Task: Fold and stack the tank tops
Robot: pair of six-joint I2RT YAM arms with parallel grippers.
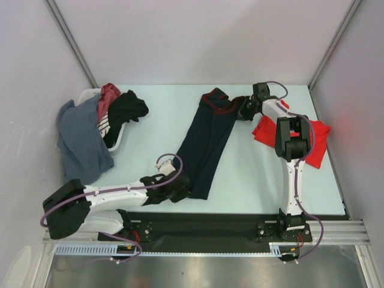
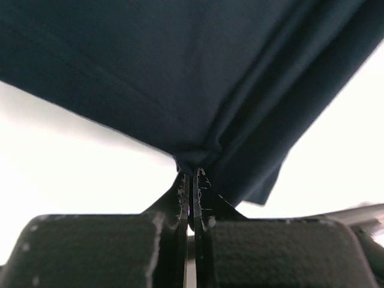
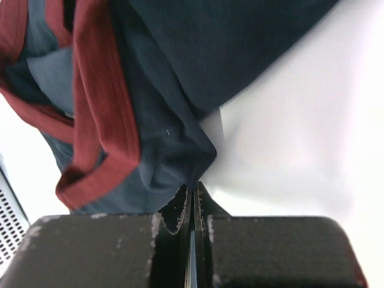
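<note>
The dark navy tank top with maroon trim lies stretched as a long strip across the middle of the table. My left gripper pinches its near hem; in the left wrist view the navy cloth bunches into the shut fingertips. My right gripper pinches the far end by the maroon trim; the cloth gathers at its shut tips. The bright red tank top lies folded at the right, partly under the right arm.
A white basket at the back left holds a red-striped and a black garment. A grey-blue cloth hangs over its near side onto the table. Walls close the table's left, right and far sides.
</note>
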